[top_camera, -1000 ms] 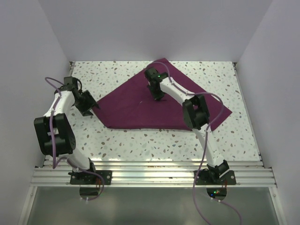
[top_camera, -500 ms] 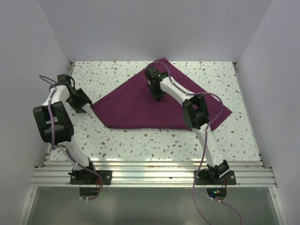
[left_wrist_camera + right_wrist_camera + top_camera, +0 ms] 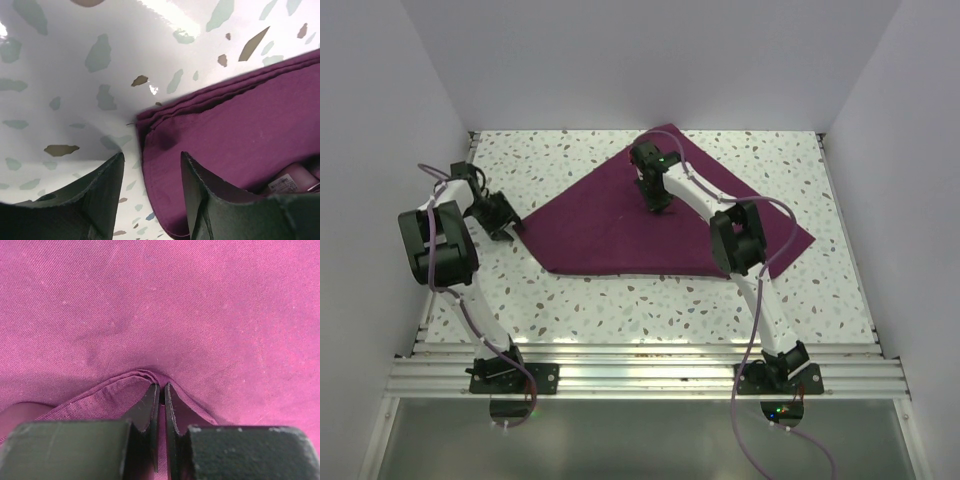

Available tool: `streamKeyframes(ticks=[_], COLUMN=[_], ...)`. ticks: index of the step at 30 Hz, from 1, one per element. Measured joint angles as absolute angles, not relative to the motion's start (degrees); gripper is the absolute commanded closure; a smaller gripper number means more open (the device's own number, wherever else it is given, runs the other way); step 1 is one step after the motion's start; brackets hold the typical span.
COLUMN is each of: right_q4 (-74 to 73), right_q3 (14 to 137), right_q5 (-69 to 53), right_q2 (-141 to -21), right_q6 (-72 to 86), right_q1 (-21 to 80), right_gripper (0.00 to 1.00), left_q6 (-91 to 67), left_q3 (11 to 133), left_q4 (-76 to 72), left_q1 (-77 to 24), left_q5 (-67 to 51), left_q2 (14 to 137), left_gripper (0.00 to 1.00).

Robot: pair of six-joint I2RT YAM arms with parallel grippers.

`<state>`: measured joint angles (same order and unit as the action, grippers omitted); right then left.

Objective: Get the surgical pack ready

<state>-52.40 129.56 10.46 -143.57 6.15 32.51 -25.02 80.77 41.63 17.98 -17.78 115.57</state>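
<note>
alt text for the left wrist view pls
The left gripper stands open, aimed at the layered corner of a deep purple-maroon cloth lying on a glossy white speckled tabletop.

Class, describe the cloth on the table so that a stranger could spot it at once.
Start at the speckled terrazzo table between the white walls. On its far half lies the deep purple-maroon cloth, spread flat as a wide angular sheet. It is the only fabric there, dark against the pale top, and the right gripper pinches a fold of it.

Matt twill-cloth surgical pack (image 3: 200, 315), glossy speckled table (image 3: 75, 75)
</note>
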Motion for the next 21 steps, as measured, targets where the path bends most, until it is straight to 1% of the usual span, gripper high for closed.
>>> streamKeyframes(ticks=[4, 5, 7, 8, 10, 11, 19, 21], right_q4=[-52.5, -52.5, -52.7, -52.8, -53.2, -53.3, -54.2, -54.6], right_q3=[129.6, 129.7, 129.9, 130.1, 130.7, 130.9, 132.7, 133.6], right_q5=[10.3, 10.3, 10.3, 10.2, 9.7, 9.5, 8.0, 7.7], right_q2=[-143.6, -143.6, -143.7, -143.8, -144.1, -144.1, -144.9, -145.3], right_q6=[6.2, 6.2, 6.3, 6.3, 6.4, 6.5, 7.6, 8.4], right_q1=[32.5, 32.5, 32.5, 32.4, 32.3, 32.3, 32.1, 32.1], right_gripper=[0.97, 0.97, 0.96, 0.94, 0.91, 0.86, 0.82, 0.7], left_q6=[-24.5, -24.4, -24.2, -23.9, -23.3, -23.1, -22.7, -22.7], left_q3=[81.4, 81.4, 81.6, 81.8, 82.1, 82.1, 82.0, 81.6], left_q4=[40.9, 40.7, 40.1, 39.9, 39.6, 39.4, 39.2, 39.6], left_q1=[17.9, 17.9, 17.9, 17.9, 17.9, 17.9, 17.7, 17.6], left_q5=[-19.8, -20.0, -21.1, -21.7, -22.5, -22.9, -21.6, -20.1], left_q2=[116.4, 116.5, 117.1, 117.5, 118.1, 118.4, 117.6, 116.2], left_gripper=[0.52, 0.58, 0.67, 0.77, 0.9, 1.0, 1.0, 1.0])
